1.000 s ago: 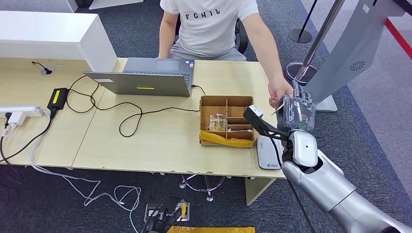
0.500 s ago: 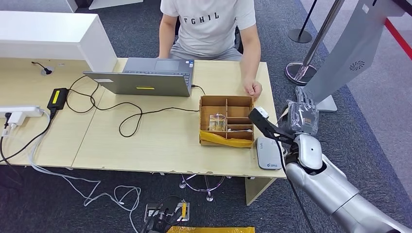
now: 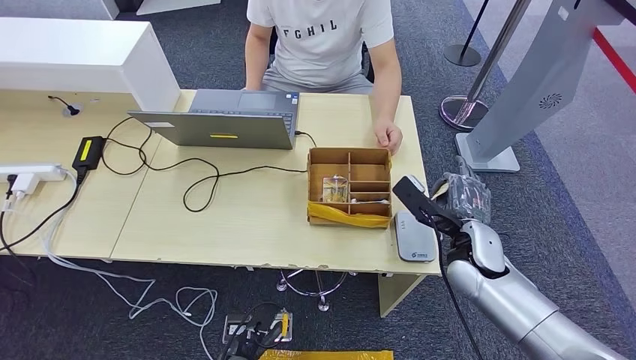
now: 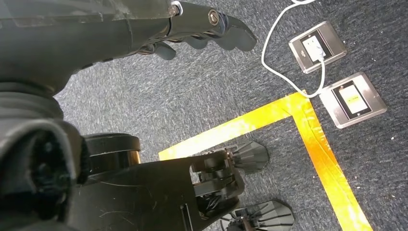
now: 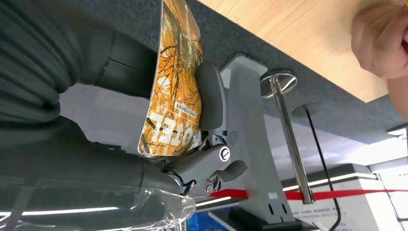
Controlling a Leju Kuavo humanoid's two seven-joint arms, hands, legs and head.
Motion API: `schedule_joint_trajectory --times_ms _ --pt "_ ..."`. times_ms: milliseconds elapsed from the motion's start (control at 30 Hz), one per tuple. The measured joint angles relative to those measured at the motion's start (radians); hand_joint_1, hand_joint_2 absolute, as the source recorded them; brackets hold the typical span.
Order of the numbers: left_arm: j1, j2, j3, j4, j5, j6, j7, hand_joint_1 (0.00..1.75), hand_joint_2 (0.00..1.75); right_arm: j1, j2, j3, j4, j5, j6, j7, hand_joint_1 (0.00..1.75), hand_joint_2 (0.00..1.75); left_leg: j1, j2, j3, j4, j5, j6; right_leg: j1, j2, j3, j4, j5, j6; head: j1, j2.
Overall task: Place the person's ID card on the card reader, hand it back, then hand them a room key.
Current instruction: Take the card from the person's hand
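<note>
Since one second ago the right hand point(image 3: 466, 196) has come down and back from the person's hand point(image 3: 388, 137), pinching an orange-printed card point(image 5: 174, 82) off the desk's point(image 3: 247, 217) right edge. It looks like the taking step; next the card must go flat on the card reader point(image 3: 414, 234) at the desk's near right corner. Left hand point(image 4: 202, 31) hangs empty over the floor, fingers open and nearly straight.

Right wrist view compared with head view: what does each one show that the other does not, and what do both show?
Only the right wrist view shows the orange card with its printed picture, held in the right hand under the thumb. Only the head view shows the card reader, the cardboard box and the laptop. Both show the right hand, the table, the person's hand and the grey stand.
</note>
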Motion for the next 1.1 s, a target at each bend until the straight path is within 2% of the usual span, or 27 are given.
schedule_joint_trajectory --times_ms 200,633,1100 --pt "-0.001 0.003 0.000 0.000 0.000 0.000 -0.004 0.00 0.00 0.000 0.002 0.020 0.019 -0.050 -0.018 -0.027 1.75 1.75 0.000 0.000 0.000 0.000 0.000 0.000 0.000 0.000 0.000 0.000 0.000 0.000 0.000 0.000" --pt "-0.001 0.003 0.000 0.000 0.000 0.005 -0.005 0.00 0.00 0.002 0.010 0.052 0.067 -0.064 -0.056 -0.022 1.75 1.75 0.000 0.000 0.000 0.000 0.000 0.000 0.000 0.000 0.000 0.000 0.000 0.000 0.000 0.000" --pt "-0.001 0.005 0.000 0.000 0.000 0.008 -0.006 0.00 0.00 0.048 0.009 0.057 0.157 -0.127 -0.109 -0.031 1.75 1.75 0.000 0.000 0.000 0.000 0.000 0.000 0.000 0.000 0.000 0.000 0.000 0.000 0.000 0.000"
